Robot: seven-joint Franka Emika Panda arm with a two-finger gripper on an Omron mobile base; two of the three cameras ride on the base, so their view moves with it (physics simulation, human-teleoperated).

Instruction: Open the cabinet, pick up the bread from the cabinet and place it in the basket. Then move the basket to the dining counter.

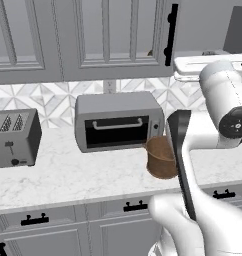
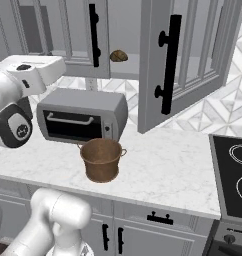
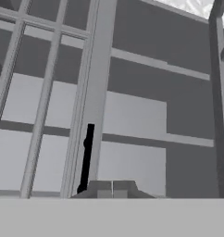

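The cabinet is grey with panelled doors and black bar handles, and the bread on its grey shelf is brown. Below the cabinet, the counter is white marble with faint grey veins, backed by tiles in a white-and-grey geometric pattern. On the counter the basket is woven brown, the oven grey with a black door, the toaster dark grey.

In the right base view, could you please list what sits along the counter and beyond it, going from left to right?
Toaster oven → basket → open cabinet door → stove.
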